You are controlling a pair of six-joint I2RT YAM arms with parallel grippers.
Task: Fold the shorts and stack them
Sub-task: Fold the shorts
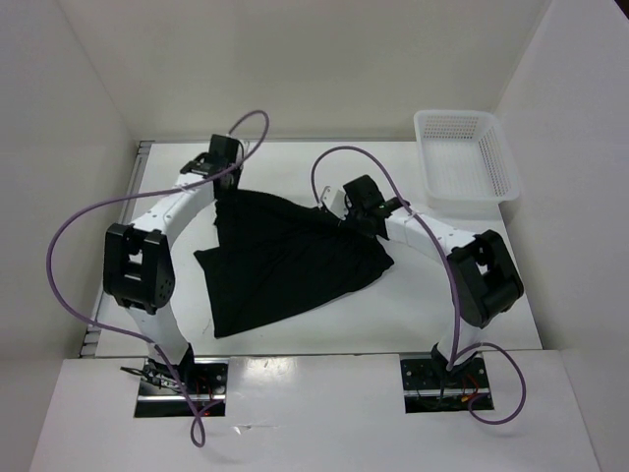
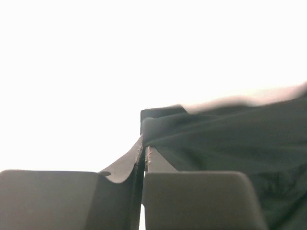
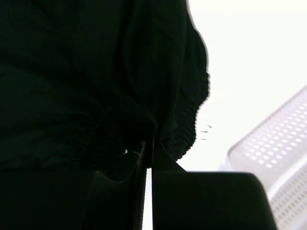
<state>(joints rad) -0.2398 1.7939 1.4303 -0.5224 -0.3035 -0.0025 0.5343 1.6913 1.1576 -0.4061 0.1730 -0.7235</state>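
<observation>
On the white table, the shorts lie mid-table, spreading from both jaws toward the arms' bases. The left jaws pinch the far-left corner, the right jaws the gathered waistband. The held edge runs left to right between them.

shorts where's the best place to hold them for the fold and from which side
Probably the far edge of the shorts, one corner per end effector, each coming in from its own outer side. The gathered waistband gives a thick hem to pinch; the right end effector is shut there and the left end effector on a smooth corner, cloth spreading toward the near edge.
</observation>
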